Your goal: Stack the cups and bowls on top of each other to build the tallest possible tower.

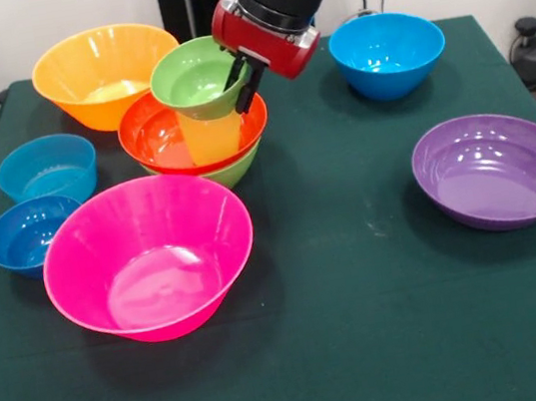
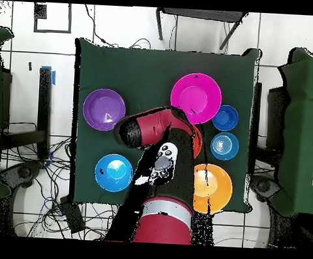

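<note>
The tower stands at the table's far middle in the front view. A medium green bowl (image 1: 235,171) is at the bottom, with a red-orange bowl (image 1: 153,137) in it. The translucent yellow cup (image 1: 210,136) stands in that, and a small green bowl (image 1: 191,76) sits on the cup. My gripper (image 1: 243,78) comes down from the upper right. Its fingers straddle the small green bowl's right rim and are shut on it. In the overhead view the arm (image 2: 152,129) hides the tower, except for a sliver of the red-orange bowl (image 2: 197,142).
A large pink bowl (image 1: 148,257) stands just in front of the tower and a large orange bowl (image 1: 103,74) behind it to the left. A light-blue bowl (image 1: 46,168) and a dark blue bowl (image 1: 29,234) are at the left. A blue bowl (image 1: 387,52) and a purple bowl (image 1: 496,169) are at the right.
</note>
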`<state>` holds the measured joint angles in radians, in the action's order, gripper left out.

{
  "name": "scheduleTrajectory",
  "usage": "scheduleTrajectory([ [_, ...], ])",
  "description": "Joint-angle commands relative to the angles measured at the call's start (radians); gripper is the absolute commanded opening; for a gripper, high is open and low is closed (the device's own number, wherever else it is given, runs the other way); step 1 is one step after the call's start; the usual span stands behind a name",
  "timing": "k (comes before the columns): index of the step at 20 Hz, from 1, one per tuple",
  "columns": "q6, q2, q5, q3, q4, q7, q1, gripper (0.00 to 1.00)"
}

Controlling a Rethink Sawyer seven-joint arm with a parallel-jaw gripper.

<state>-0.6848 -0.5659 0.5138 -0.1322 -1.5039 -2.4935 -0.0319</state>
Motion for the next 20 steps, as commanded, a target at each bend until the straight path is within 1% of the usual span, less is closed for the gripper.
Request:
scheduleTrajectory([
  [1,0.071,0.061,0.046,0.068,-0.045,0.038,0.008,0.00],
  [2,0.077,0.060,0.048,0.068,-0.047,0.038,0.009,0.00],
  [3,0.084,0.059,0.051,0.065,-0.048,0.036,0.011,1.00],
  [7,0.069,0.062,0.044,0.051,-0.044,0.009,0.024,1.00],
  [11,0.037,0.055,0.044,0.052,-0.028,0.037,0.023,1.00],
  [20,0.012,0.040,0.042,0.057,-0.027,0.066,0.016,1.00],
])
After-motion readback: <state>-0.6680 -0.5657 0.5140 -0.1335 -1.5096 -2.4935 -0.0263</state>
